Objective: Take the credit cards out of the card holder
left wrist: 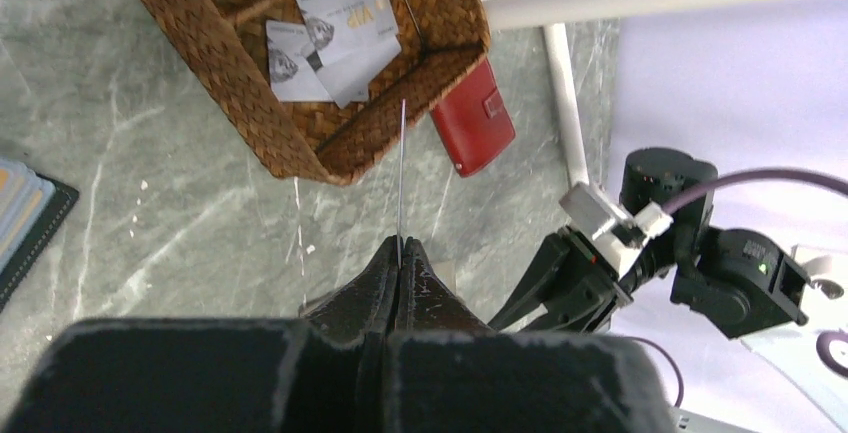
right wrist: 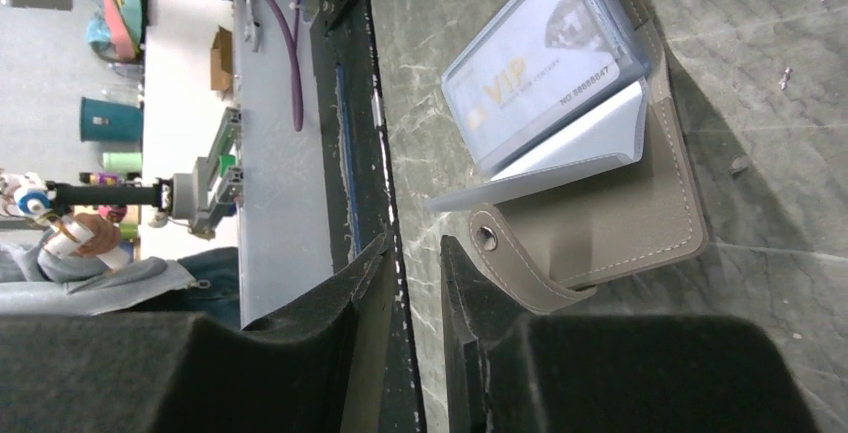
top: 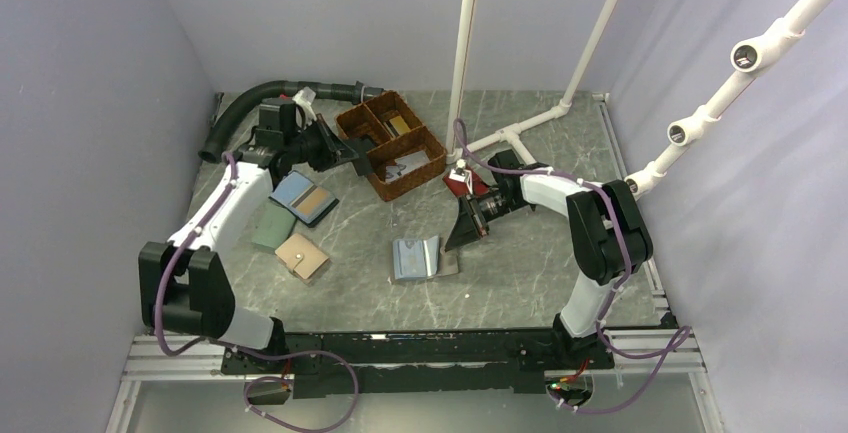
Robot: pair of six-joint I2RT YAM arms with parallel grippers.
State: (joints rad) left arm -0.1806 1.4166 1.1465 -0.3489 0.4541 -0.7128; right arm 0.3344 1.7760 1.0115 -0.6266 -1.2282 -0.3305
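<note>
The card holder (top: 420, 258) lies open on the table, taupe outside and light blue inside. In the right wrist view a pale VIP credit card (right wrist: 540, 78) sits in a slot of the card holder (right wrist: 620, 213). My right gripper (right wrist: 418, 248) is open just beside the snap tab (right wrist: 490, 238), with nothing between its fingers. My left gripper (left wrist: 400, 248) is shut on another credit card (left wrist: 401, 173), seen edge-on, near the corner of the wicker basket (left wrist: 250, 103). Three more credit cards (left wrist: 340, 38) lie inside that basket.
A red wallet (left wrist: 475, 118) lies beside the basket (top: 395, 143). A blue wallet with a tan panel (top: 305, 198), a green wallet (top: 272, 225) and a tan wallet (top: 302, 256) lie at the left. White pipes (top: 520, 133) and a black hose (top: 245, 103) stand at the back.
</note>
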